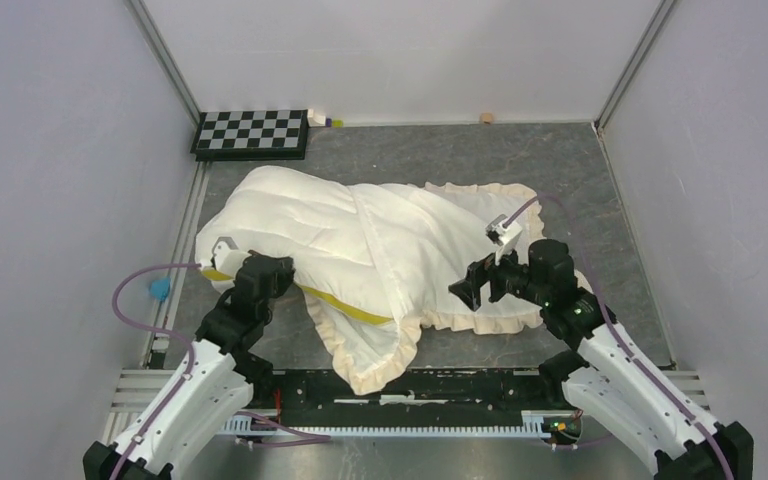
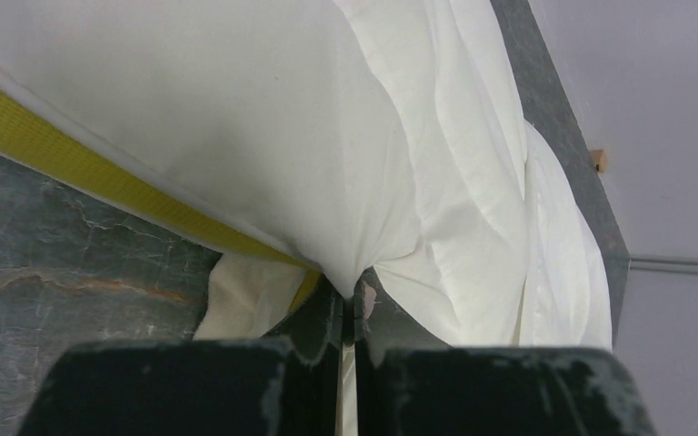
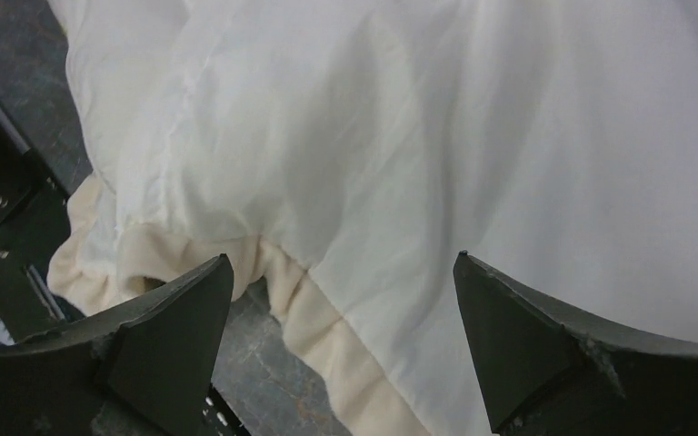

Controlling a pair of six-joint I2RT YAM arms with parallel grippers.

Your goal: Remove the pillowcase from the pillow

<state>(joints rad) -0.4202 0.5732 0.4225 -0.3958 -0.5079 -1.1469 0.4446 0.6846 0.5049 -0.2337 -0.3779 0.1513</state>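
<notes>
The pillow (image 1: 280,215) is plump and cream-white with a yellow band (image 1: 350,308), and its left half sticks out of the pillowcase (image 1: 440,240). The pillowcase lies cream face up, and its ruffled frill (image 1: 380,365) trails toward the near edge. My left gripper (image 1: 275,270) is shut on a pinch of the pillow's white fabric (image 2: 363,182), right beside the yellow band (image 2: 73,159); in its wrist view the gripper (image 2: 350,295) has its jaws closed tight. My right gripper (image 1: 465,288) is wide open and empty, just above the pillowcase's near edge; its wrist view (image 3: 343,259) shows the cream cloth (image 3: 418,136) and frill (image 3: 327,336) below.
A checkerboard (image 1: 252,132) lies at the back left, and a small wooden block (image 1: 486,118) sits by the back wall. A blue object (image 1: 160,290) sits outside the left rail. Grey walls close in both sides. A metal rail (image 1: 410,385) runs along the near edge.
</notes>
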